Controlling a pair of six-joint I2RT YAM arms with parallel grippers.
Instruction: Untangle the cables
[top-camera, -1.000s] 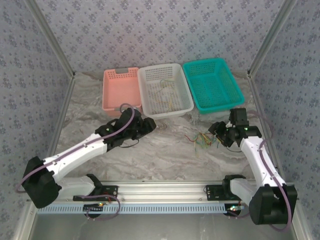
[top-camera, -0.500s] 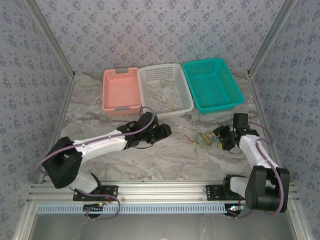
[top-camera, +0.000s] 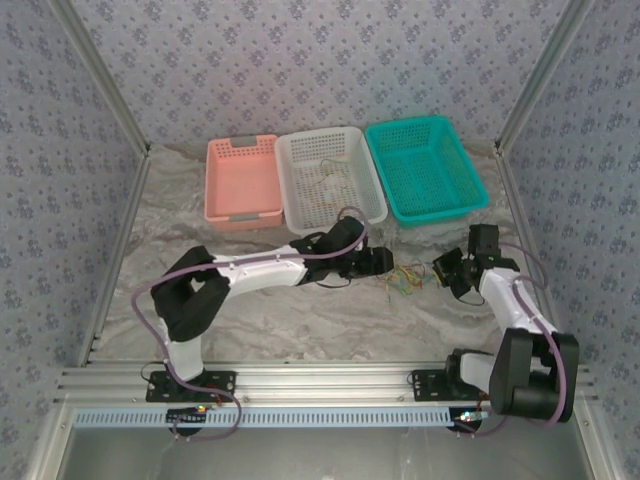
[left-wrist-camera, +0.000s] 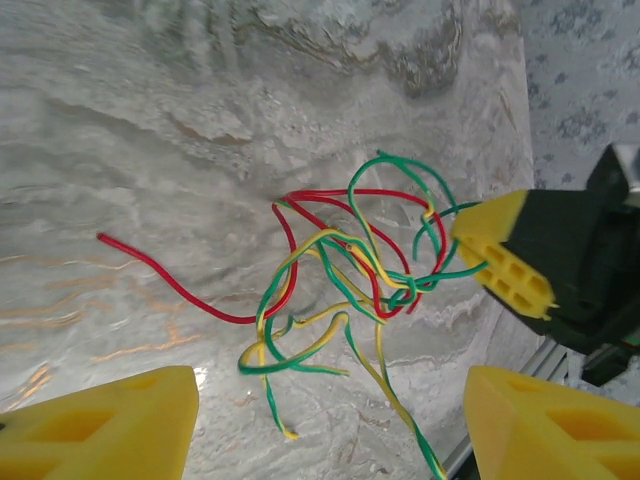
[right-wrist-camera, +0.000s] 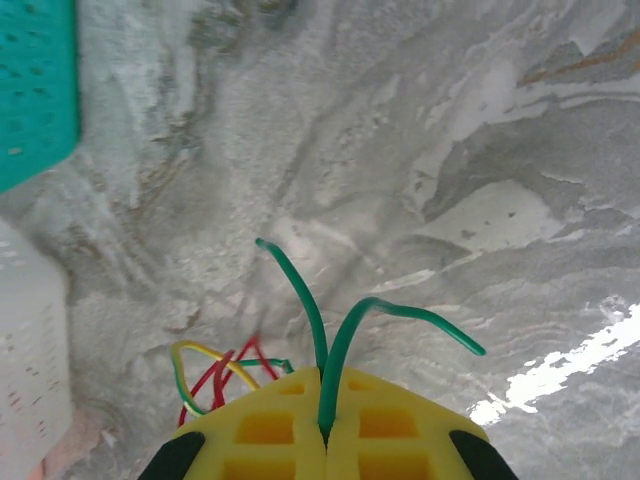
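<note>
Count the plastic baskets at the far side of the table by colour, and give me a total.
pink perforated plastic basket: 1
white perforated plastic basket: 1
teal perforated plastic basket: 1
Total: 3 baskets

Taking the cables (top-camera: 405, 278) as my mark: on their left, the spread left gripper (top-camera: 384, 263) and its long arm (top-camera: 270, 272) bar the way. On their right sits the right gripper (top-camera: 441, 269), clamped on a green strand. Behind them the white basket (top-camera: 335, 224) and teal basket (top-camera: 440, 212) wall things off. In front of them I see bare table (top-camera: 320, 325), good passing room.
</note>
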